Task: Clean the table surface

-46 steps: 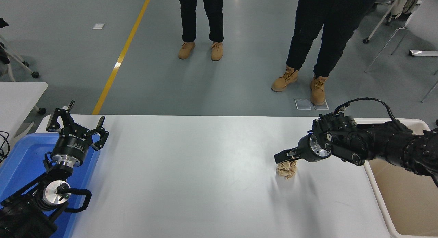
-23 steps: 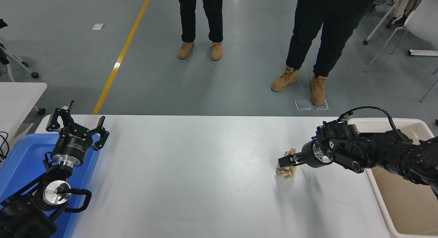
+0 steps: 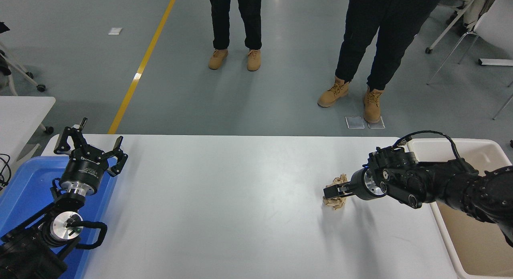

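Grasp step in hand: right gripper (image 3: 334, 191) clamped on crumpled brown paper wad (image 3: 336, 201), resting right of centre on matte white table surface (image 3: 224, 199). Next, in my judgement: lift, carry to beige bin (image 3: 473, 231). Left gripper (image 3: 90, 144) parked, fingers spread

I see the plain matte white surface (image 3: 240, 199), a crumpled tan-brown paper wad (image 3: 336, 199), a bright blue plastic bin (image 3: 24, 182) and a cream plastic bin (image 3: 473, 231) — both tools black, unpatterned.
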{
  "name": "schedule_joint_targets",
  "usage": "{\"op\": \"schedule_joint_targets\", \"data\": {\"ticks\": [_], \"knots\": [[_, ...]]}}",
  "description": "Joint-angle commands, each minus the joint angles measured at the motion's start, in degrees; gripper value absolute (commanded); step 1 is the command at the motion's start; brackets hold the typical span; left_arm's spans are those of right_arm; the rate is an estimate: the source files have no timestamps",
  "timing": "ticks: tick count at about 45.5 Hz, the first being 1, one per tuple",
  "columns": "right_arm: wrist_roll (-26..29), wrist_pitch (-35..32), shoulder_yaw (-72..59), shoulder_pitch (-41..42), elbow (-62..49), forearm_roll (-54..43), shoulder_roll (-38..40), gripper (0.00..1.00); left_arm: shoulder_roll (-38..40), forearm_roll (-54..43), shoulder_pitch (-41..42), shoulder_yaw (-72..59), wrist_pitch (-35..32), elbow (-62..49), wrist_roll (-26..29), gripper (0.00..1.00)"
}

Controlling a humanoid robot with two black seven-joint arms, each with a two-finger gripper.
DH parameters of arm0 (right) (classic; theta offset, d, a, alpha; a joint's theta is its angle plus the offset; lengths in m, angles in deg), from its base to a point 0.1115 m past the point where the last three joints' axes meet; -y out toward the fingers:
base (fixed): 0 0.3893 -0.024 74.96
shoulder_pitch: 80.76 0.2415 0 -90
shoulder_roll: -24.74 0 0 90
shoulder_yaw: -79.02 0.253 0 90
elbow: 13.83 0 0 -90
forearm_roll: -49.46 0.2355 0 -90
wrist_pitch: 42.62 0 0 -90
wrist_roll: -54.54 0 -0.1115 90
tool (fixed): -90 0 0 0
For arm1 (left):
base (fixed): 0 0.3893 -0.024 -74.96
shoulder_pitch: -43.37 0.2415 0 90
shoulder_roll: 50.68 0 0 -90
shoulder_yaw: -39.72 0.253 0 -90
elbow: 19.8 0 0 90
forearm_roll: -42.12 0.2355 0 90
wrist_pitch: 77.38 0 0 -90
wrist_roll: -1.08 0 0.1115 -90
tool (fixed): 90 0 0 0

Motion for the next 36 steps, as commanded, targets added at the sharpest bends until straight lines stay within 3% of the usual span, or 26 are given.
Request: {"op": "schedule_joint_targets", "data": {"ticks": [1, 14, 26, 36], "knots": [[-0.4, 2.7, 0.0, -0.9, -0.6, 0.1, -0.3, 0.86, 0.0, 0.0, 0.0, 0.0, 0.0, 0.0, 0.0, 0.99], [-1.2, 2.4, -0.5, -0.9, -0.4, 0.1, -0.3, 0.66, 0.0, 0.0, 0.0, 0.0, 0.0, 0.0, 0.0, 0.99], [-4.0, 1.9, -2.8, -0.4, -0.4, -0.7, -0.3, 0.0, 0.0, 0.0, 0.0, 0.0, 0.0, 0.0, 0.0, 0.99], [-4.0, 1.9, -3.2, 0.0, -0.2, -0.5, 0.1, 0.0, 0.0, 0.0, 0.0, 0.0, 0.0, 0.0, 0.0, 0.99]]}}
